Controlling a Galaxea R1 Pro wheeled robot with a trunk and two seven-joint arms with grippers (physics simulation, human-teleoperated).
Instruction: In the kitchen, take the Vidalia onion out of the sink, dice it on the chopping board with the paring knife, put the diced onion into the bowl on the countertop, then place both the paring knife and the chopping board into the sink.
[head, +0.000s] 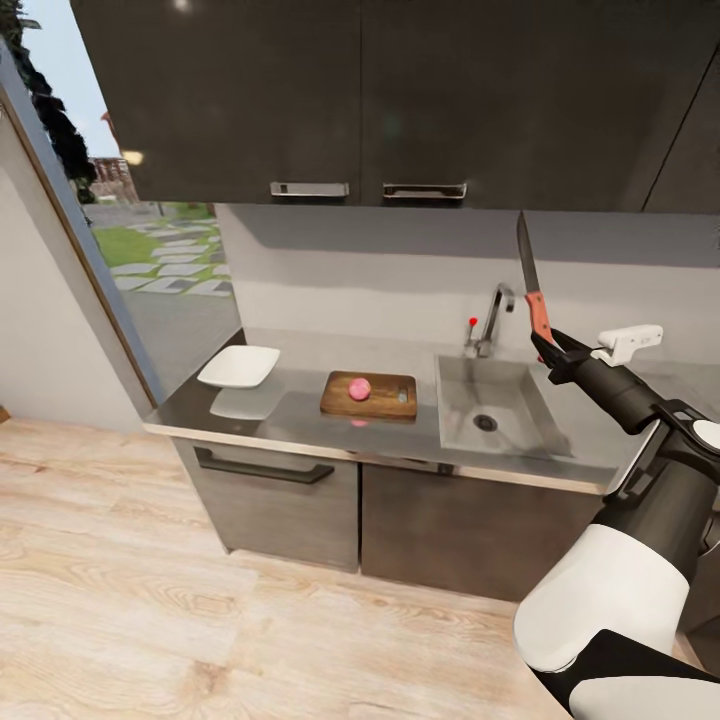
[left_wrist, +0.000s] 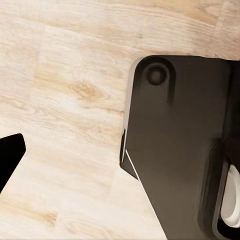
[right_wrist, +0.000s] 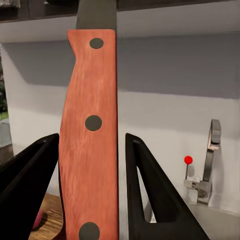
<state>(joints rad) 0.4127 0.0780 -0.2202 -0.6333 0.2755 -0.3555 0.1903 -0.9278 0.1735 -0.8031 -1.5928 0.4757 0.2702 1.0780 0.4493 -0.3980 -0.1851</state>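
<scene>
The pinkish Vidalia onion (head: 360, 389) rests on the brown chopping board (head: 385, 396), which lies on the countertop (head: 300, 420) left of the sink (head: 505, 385). The white bowl (head: 239, 366) stands further left on the counter. My right gripper (head: 546, 345) (right_wrist: 92, 145) is raised above the sink's right side, shut on the red handle of the paring knife (head: 538, 310) (right_wrist: 90, 150), whose blade points straight up. A sliver of onion (right_wrist: 39, 220) and board (right_wrist: 50, 210) shows past one finger. My left gripper (left_wrist: 120, 142) hangs open over the floor, nothing between its fingers.
The chrome tap (head: 492, 318) (right_wrist: 210, 160) with its red knob stands behind the sink. Dark wall cabinets (head: 360, 100) hang overhead, close to the knife tip. A glass door (head: 150, 260) is at left. The robot's dark base (left_wrist: 175, 150) sits on the wood floor (head: 150, 600).
</scene>
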